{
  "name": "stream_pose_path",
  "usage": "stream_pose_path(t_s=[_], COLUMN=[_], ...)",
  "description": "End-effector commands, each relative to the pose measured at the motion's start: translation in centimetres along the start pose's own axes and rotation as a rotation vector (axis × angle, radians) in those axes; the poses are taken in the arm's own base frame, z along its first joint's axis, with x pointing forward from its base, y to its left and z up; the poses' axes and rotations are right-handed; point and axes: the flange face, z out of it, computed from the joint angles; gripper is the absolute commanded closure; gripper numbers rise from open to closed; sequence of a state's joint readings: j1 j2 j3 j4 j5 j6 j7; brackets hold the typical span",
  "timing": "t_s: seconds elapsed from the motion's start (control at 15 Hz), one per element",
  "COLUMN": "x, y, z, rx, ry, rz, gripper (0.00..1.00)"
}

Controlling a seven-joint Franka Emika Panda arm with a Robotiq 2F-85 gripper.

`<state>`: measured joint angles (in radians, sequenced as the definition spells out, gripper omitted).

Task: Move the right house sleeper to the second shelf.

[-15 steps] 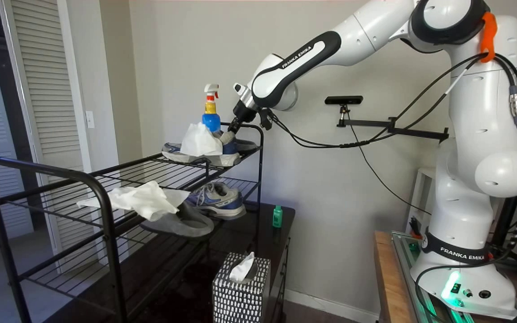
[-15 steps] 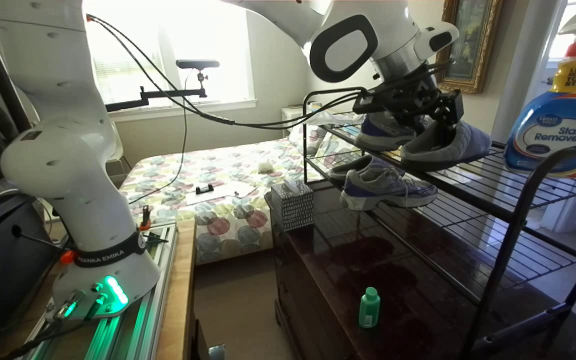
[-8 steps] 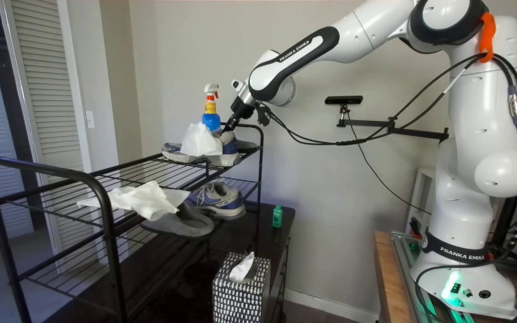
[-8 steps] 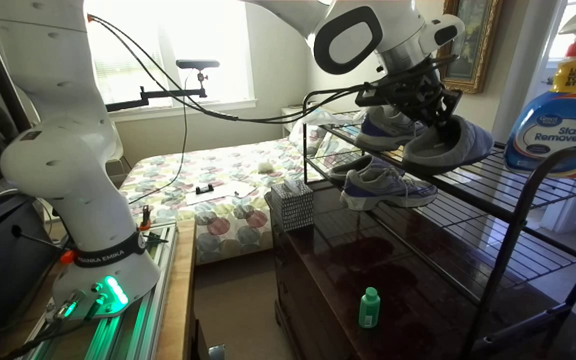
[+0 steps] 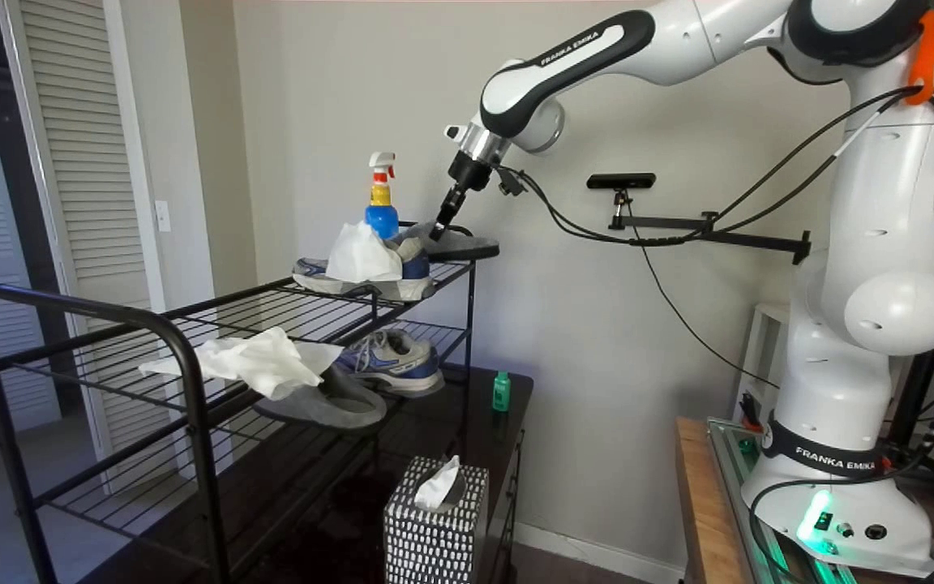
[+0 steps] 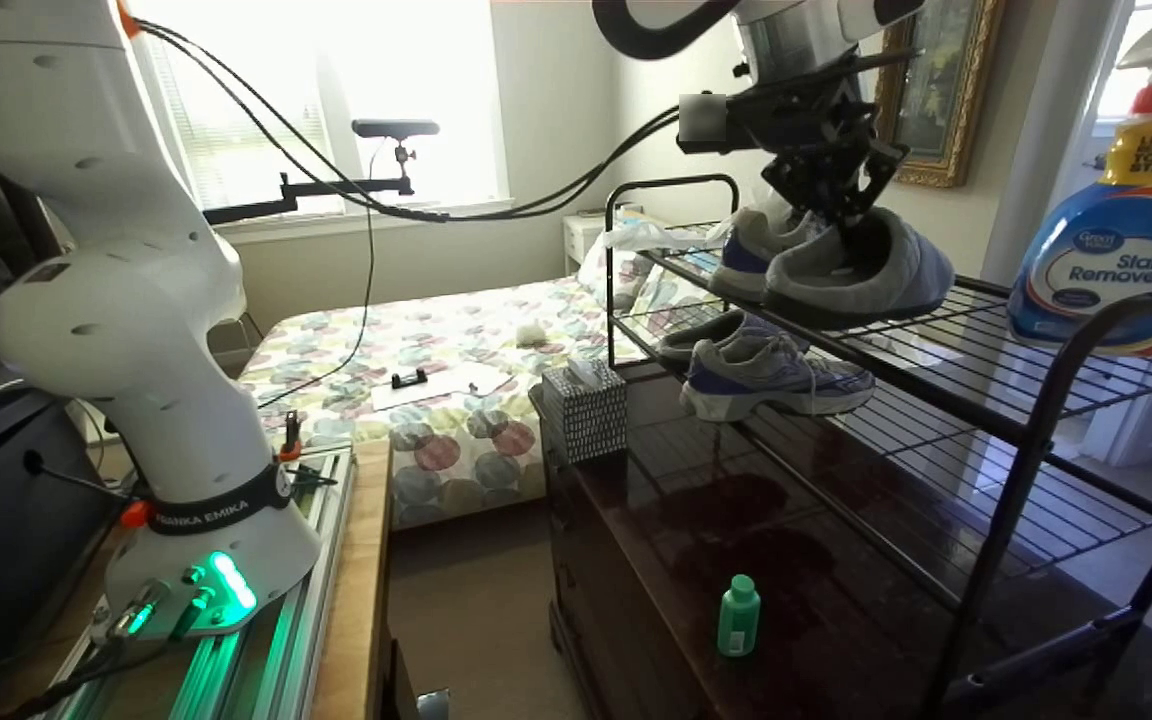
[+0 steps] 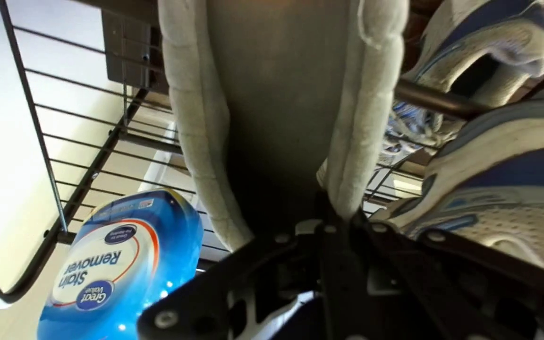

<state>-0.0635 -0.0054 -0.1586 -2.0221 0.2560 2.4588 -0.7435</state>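
Observation:
The right house sleeper, a dark grey slipper [image 5: 471, 246] with a flat sole, is at the wall end of the rack's highest tier [image 6: 936, 394], overhanging its edge. My gripper [image 6: 848, 225] reaches down into its opening. In the wrist view the gripper [image 7: 344, 219] is shut on one side wall of the slipper [image 7: 281, 85]; the fingertips are partly hidden by the fabric. Whether the sole is fully clear of the wires I cannot tell. The second shelf [image 6: 836, 504] lies one level below, bearing a grey slipper [image 5: 337, 401] and a sneaker [image 5: 394, 361].
On the highest tier a sneaker [image 6: 744, 255] sits beside the held slipper, with white tissue [image 5: 363, 255] on it. A stain remover bottle [image 6: 1106, 250] stands there too. Below, a dark dresser [image 6: 676, 500] carries a tissue box [image 6: 584, 412] and a small green bottle [image 6: 739, 617].
The gripper first shut on the side of the slipper. It then rose and drew back towards the robot base, carrying the slipper partly past the rack's end.

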Motion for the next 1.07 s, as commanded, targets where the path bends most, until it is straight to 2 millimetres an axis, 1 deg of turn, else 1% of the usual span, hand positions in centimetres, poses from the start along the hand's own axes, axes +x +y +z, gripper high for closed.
stream_pose_path(t_s=[0.0, 0.2, 0.27, 0.4, 0.53, 0.73, 0.87, 1.0], x=[-4.1, -7.6, -8.7, -10.4, -12.0, -13.8, -14.8, -15.1], y=[-0.7, -0.9, -1.0, -1.5, -2.5, -4.5, -5.9, -6.8], z=[-5.9, -8.8, -9.3, -9.9, -10.0, -9.3, -8.6, -7.9], rx=[0.156, 0.239, 0.238, 0.222, 0.226, 0.263, 0.286, 0.311], ry=[-0.025, -0.112, -0.142, -0.174, -0.204, -0.263, -0.294, -0.292], rz=[-0.037, -0.022, -0.002, 0.031, 0.066, 0.101, 0.111, 0.110], gripper=[0.99, 0.99, 0.99, 0.99, 0.99, 0.99, 0.99, 0.99])
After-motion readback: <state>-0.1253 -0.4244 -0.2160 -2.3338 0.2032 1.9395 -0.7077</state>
